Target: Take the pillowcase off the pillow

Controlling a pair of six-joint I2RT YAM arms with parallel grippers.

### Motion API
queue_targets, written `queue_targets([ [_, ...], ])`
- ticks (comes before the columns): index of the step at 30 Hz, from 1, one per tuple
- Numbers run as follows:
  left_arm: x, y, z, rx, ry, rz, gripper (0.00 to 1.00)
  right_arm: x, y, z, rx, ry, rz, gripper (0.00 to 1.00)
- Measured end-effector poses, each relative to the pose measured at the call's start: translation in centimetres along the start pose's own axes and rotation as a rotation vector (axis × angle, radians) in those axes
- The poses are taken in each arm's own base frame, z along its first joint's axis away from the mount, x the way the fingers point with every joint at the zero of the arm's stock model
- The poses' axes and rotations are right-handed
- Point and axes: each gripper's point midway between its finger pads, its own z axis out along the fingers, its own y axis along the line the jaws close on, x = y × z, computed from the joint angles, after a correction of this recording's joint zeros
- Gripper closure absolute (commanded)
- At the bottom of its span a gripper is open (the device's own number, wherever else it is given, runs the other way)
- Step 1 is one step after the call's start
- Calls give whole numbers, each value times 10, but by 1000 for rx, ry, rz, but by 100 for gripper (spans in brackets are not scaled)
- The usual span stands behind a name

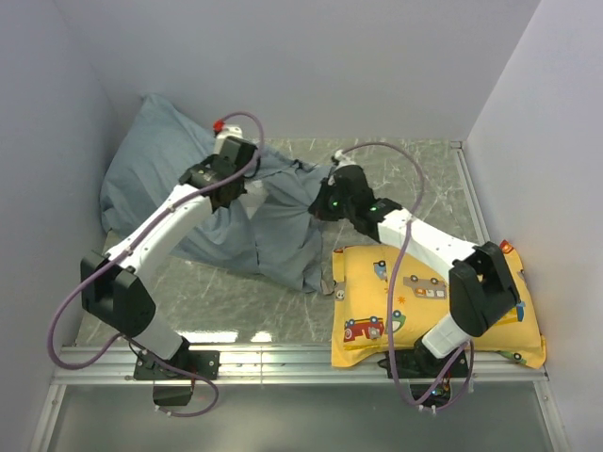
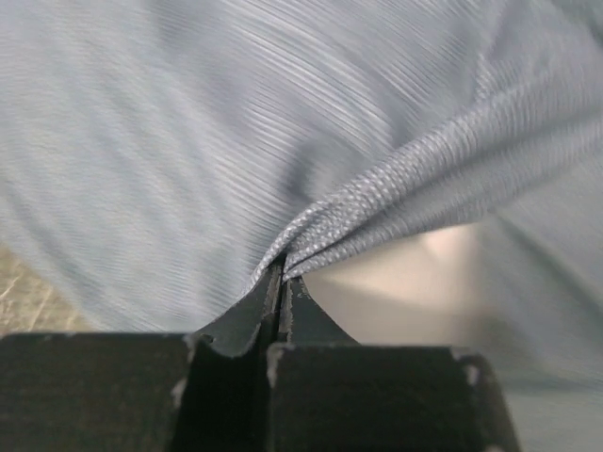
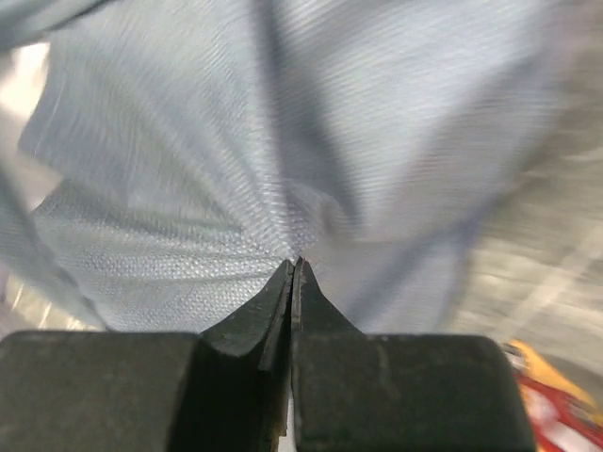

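The pillowcase (image 1: 273, 226) shows its plain dusty blue-grey side. It lies crumpled from the back left corner to the table's middle, bulging at the back left. Part of the white pillow shows through a gap in the cloth; I cannot tell whether the rest is inside the bulge. My left gripper (image 1: 243, 181) is shut on a fold of the pillowcase (image 2: 236, 122), with its jaws pressed together (image 2: 283, 268). My right gripper (image 1: 318, 200) is shut on another fold of the pillowcase (image 3: 330, 122), its tips pinching the cloth (image 3: 295, 266). A band of the cloth stretches between the two grippers.
A yellow pillow (image 1: 415, 301) printed with cartoon vehicles lies at the front right under the right arm; its corner shows in the right wrist view (image 3: 551, 400). White walls close in the left, back and right sides. A metal rail (image 1: 283, 363) runs along the front edge.
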Motion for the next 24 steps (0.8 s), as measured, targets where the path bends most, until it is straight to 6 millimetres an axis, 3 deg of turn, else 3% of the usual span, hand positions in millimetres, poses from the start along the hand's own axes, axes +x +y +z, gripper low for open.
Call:
queue_targets([
  [6, -30, 52, 6, -33, -45, -154, 99, -29, -76, -24, 165, -80, 92, 100],
  [9, -36, 65, 17, -4, -39, -227, 100, -35, -108, -29, 230, -93, 136, 100],
  [11, -33, 65, 27, 33, -12, -264, 100, -37, -117, -29, 247, -95, 149, 100],
  [14, -19, 52, 39, 107, 37, -294, 100, -30, -120, -23, 253, -74, 147, 99],
  [17, 1, 35, 46, 160, 79, -312, 99, -16, -117, -16, 281, -36, 116, 73],
  [18, 6, 29, 47, 174, 86, -318, 100, -12, -112, -16, 292, -23, 92, 56],
  [20, 14, 17, 49, 200, 89, -330, 99, -6, -95, -16, 291, -8, 40, 36],
  [24, 23, 7, 54, 226, 80, -364, 99, -8, -55, -27, 260, -30, -56, 25],
])
